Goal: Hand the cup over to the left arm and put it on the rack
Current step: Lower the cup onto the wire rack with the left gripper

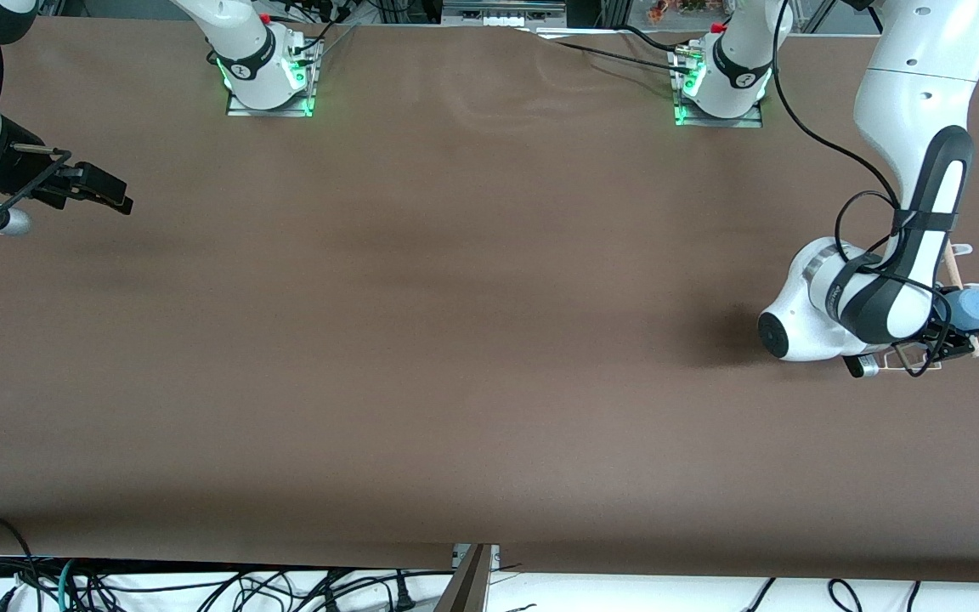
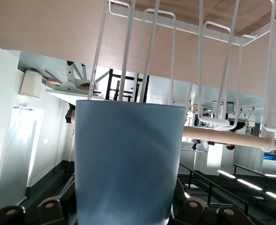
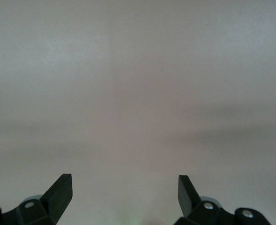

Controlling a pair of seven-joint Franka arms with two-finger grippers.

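Note:
The light-blue cup (image 1: 970, 308) is held between the fingers of my left gripper (image 1: 953, 333), which is shut on it. The gripper is low over the white wire rack (image 1: 963, 250) at the left arm's end of the table, and the arm hides most of the rack. In the left wrist view the cup (image 2: 128, 159) fills the space in my left gripper (image 2: 128, 208), close to the rack's wire loops (image 2: 203, 70) and wooden rod (image 2: 222, 133). I cannot tell whether the cup touches the rack. My right gripper (image 1: 94, 189) waits open and empty at the right arm's end, and the right wrist view (image 3: 123, 187) shows only bare table.
The brown table (image 1: 455, 340) stretches between the two grippers. The arm bases (image 1: 268, 76) (image 1: 723, 85) stand along its edge farthest from the front camera. Cables (image 1: 200, 586) hang below the edge nearest that camera.

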